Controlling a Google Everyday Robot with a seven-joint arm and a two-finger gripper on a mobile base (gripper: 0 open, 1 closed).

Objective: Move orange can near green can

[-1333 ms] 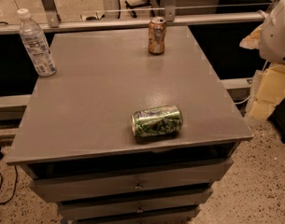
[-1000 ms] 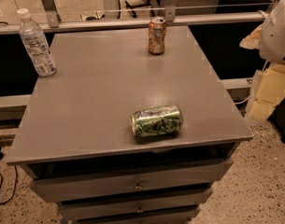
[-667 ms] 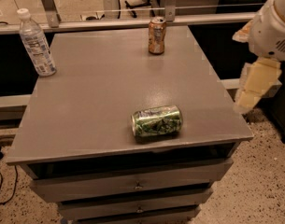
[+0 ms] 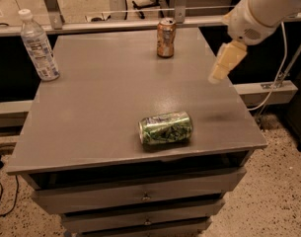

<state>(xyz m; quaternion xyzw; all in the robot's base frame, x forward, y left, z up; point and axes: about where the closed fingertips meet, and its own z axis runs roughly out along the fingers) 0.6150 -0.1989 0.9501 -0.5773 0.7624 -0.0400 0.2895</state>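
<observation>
The orange can (image 4: 166, 37) stands upright near the far edge of the grey table (image 4: 91, 112), right of centre. The green can (image 4: 165, 128) lies on its side near the table's front edge, right of centre. My gripper (image 4: 226, 62) hangs from the white arm (image 4: 261, 9) above the table's right side. It is to the right of the orange can and a little nearer than it, well apart from it, and holds nothing that I can see.
A clear plastic bottle (image 4: 38, 46) with a white cap stands at the table's left edge, about midway along it. The table has drawers (image 4: 140, 196) below its front edge. A rail and metal posts (image 4: 115, 21) run behind it. A cable (image 4: 273, 90) hangs at the right.
My arm has swung left and farther back from beside the table's right edge to above the table's right side. Both cans and the bottle have stayed put.
</observation>
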